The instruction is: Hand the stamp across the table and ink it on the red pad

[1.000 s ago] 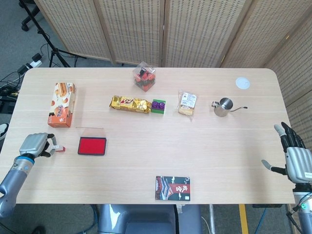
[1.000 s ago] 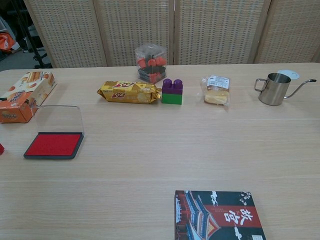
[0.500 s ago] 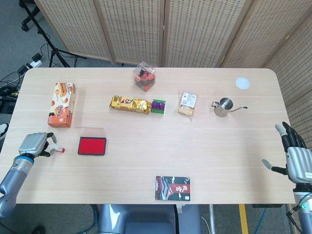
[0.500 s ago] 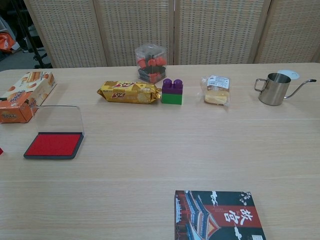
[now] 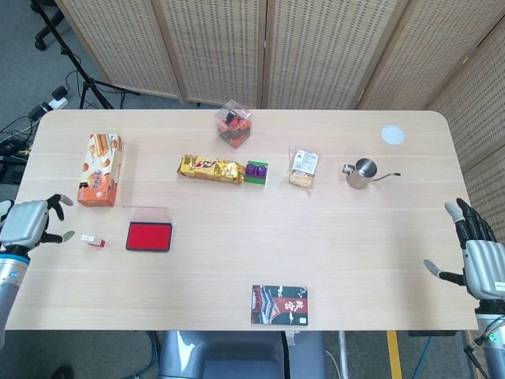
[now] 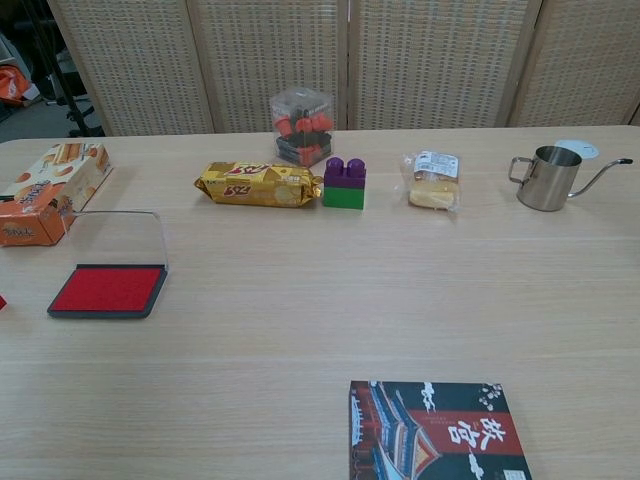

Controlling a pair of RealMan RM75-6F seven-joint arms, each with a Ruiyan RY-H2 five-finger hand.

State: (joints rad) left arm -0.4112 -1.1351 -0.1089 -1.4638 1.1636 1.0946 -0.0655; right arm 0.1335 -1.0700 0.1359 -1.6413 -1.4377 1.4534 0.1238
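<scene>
The small stamp (image 5: 94, 240) lies on its side on the table, just left of the red ink pad (image 5: 149, 236); only a red sliver of the stamp (image 6: 2, 300) shows at the chest view's left edge. The ink pad (image 6: 107, 289) stands open with its clear lid up behind it. My left hand (image 5: 27, 223) hovers open at the table's left edge, a short way left of the stamp and apart from it. My right hand (image 5: 478, 257) is open off the table's right edge, holding nothing. Neither hand shows in the chest view.
An orange snack box (image 5: 99, 168) lies behind the pad. Along the middle row sit a gold biscuit pack (image 5: 210, 168), a purple and green block (image 5: 255, 171), a wrapped cake (image 5: 304, 168) and a steel pitcher (image 5: 363, 173). A clear box (image 5: 234, 123) stands at the back, a booklet (image 5: 279, 305) at the front edge.
My left hand has let go of the stamp and drawn back to the left, fingers spreading. The stamp now lies alone beside the pad. The right hand has hardly moved.
</scene>
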